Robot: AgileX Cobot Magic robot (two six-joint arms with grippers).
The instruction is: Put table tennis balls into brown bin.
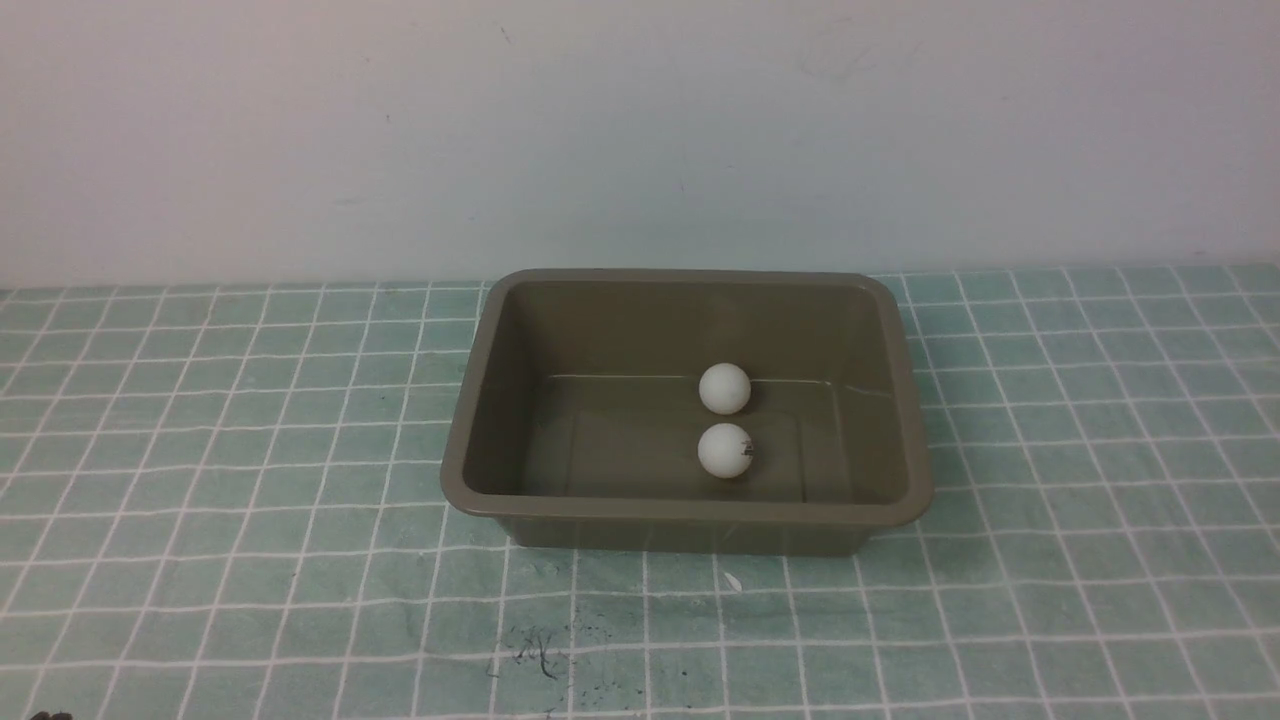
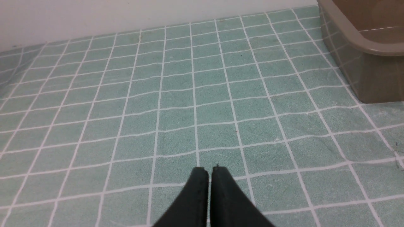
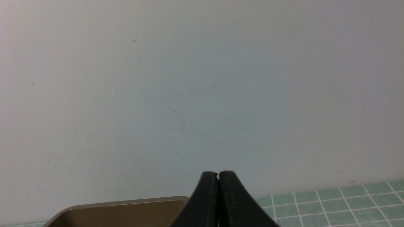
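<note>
"Inside the brown bin (image 1: 686,511)?"
"Two white balls (image 1: 724,389). Green desk (image 1: 250,450) shows on both sides."
"And the grippers?"
"Left gripper (image 2: 209,168) and right gripper (image 3: 218,173) are closed."

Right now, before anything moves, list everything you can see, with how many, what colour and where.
Table tennis balls: two, white, inside the bin, one behind the other, the nearer one with a dark mark.
Bin: one, olive-brown, on the tablecloth.
Tablecloth: one, green with white grid lines, under the bin.
Wall: one, pale grey, behind the bin.
Left gripper: one, black, shut, over the tablecloth.
Right gripper: one, black, shut.
</note>
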